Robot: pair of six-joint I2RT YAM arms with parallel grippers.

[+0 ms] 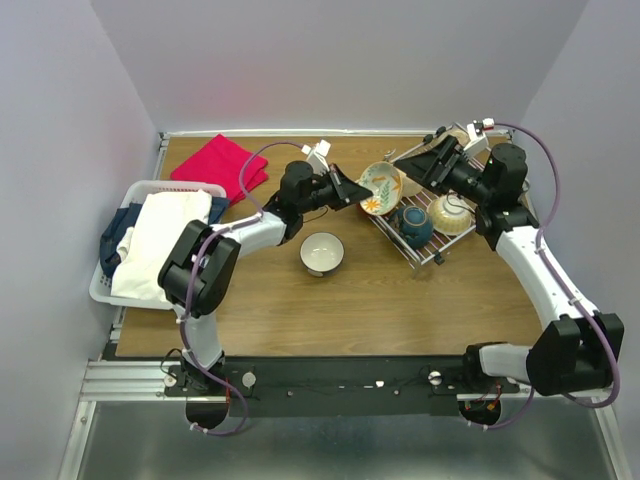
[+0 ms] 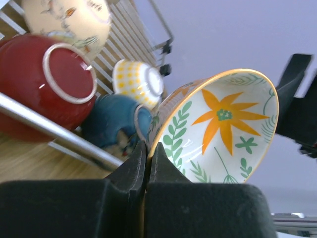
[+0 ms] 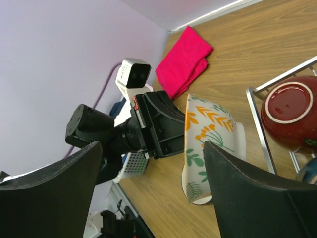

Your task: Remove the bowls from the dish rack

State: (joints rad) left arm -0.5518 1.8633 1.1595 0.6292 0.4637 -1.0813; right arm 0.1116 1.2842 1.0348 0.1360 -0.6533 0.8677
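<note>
My left gripper (image 1: pixel 352 190) is shut on the rim of a floral bowl (image 1: pixel 381 187), holding it tilted at the left edge of the silver wire dish rack (image 1: pixel 432 257). In the left wrist view the jaws (image 2: pixel 147 151) pinch that bowl's rim (image 2: pixel 223 124). A red bowl (image 2: pixel 47 84), a teal bowl (image 2: pixel 116 124), a yellow-checked cream bowl (image 2: pixel 138 82) and another cream bowl (image 2: pixel 69 20) lie upside down in the rack. My right gripper (image 1: pixel 410 168) is open and empty above the rack, facing the floral bowl (image 3: pixel 208 144). A white-inside bowl (image 1: pixel 322 253) stands on the table.
A white plastic basket (image 1: pixel 105 285) holding folded cloths stands at the table's left edge. A red cloth (image 1: pixel 222 165) lies at the back left. The two grippers are close together over the rack's left end. Walls border the table at the back and sides.
</note>
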